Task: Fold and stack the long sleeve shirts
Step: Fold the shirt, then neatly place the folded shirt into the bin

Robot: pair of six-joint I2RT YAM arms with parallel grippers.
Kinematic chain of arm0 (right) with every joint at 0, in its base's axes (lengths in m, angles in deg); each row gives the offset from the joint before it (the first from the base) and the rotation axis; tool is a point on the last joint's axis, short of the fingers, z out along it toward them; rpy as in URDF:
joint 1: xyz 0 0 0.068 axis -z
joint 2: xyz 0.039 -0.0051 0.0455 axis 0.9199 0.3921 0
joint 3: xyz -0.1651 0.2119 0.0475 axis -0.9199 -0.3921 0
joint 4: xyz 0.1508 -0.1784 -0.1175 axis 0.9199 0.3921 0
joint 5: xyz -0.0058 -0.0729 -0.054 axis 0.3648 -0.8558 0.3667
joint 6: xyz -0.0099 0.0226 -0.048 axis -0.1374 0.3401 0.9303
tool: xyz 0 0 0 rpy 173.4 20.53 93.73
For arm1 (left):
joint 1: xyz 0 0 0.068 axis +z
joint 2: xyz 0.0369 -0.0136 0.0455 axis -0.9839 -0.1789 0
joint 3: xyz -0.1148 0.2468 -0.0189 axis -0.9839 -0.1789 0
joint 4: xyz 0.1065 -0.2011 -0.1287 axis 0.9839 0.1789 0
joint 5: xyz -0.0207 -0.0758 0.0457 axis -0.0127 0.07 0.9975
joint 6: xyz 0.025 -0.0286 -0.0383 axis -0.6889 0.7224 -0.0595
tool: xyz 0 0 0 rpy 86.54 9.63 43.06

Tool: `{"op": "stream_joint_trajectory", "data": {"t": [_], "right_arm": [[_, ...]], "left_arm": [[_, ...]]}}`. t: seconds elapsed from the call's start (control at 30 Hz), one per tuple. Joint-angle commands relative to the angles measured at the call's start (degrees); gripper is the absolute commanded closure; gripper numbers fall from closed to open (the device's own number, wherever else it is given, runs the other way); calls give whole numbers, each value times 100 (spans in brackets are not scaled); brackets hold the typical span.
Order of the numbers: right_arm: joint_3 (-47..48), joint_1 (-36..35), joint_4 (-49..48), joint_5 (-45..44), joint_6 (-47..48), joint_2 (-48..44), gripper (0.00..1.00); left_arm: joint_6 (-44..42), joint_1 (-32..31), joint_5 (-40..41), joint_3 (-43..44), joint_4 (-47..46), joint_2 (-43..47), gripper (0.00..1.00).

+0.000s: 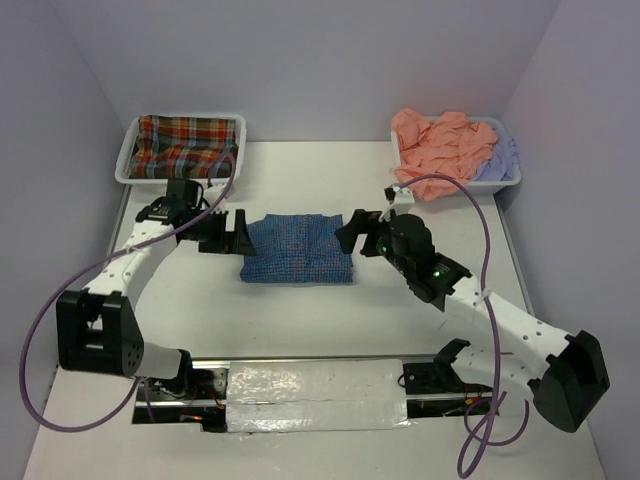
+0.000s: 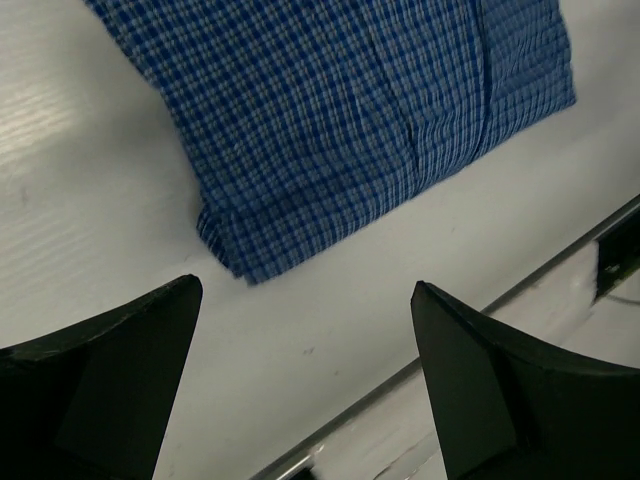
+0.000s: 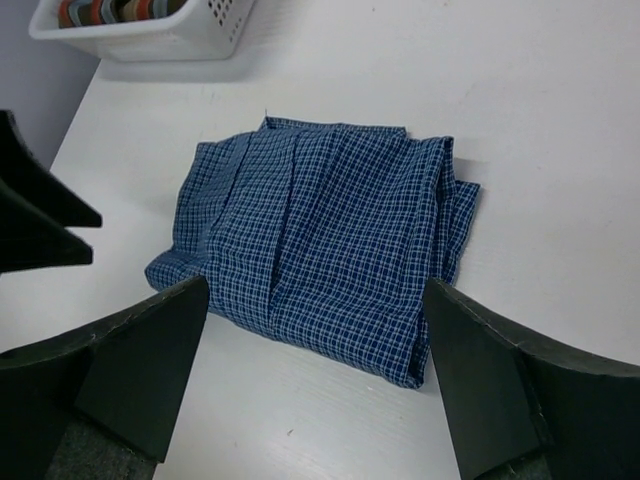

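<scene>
The folded blue checked cloth shirt lies lengthwise between left gripper and right gripper — both gaping, empty.

A robotics lab cell: white table boxed by blank pale walls, left arm and right arm bolted on.

The blue shirt is thin woven cloth, matt, finely checked and softly creased at its folds. The plaid shirt, salmon shirt and lavender shirt are matt cloth too, the last two crumpled. The trays are white plastic with slotted walls. The counter is white, smooth and matt, and a silvery strip on it looks glossy and wrinkled. The jaws are matt black plastic.
</scene>
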Motion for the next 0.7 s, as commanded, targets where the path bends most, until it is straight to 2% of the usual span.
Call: {"op": "stream_joint_trajectory", "data": {"t": [0.0,0.13,0.27,0.4,0.53,0.67], "right_arm": [[314,18,-298,200,30,189,6],[648,27,-263,173,259,734,6],[1122,36,-44,287,417,1234,6],[1973,176,675,534,523,1919,6],[2572,194,1318,490,497,2220,8],[2776,185,1846,560,313,2107,9]], "left_arm": [[861,28,-544,183,-1049,-464,1],[817,36,-657,447,-926,-1456,1],[511,97,-728,1061,-487,-2038,1],[70,317,-737,1195,-21,-2495,1],[175,379,-719,783,-301,-2435,1],[823,353,-964,405,-1063,-2347,1]]}}
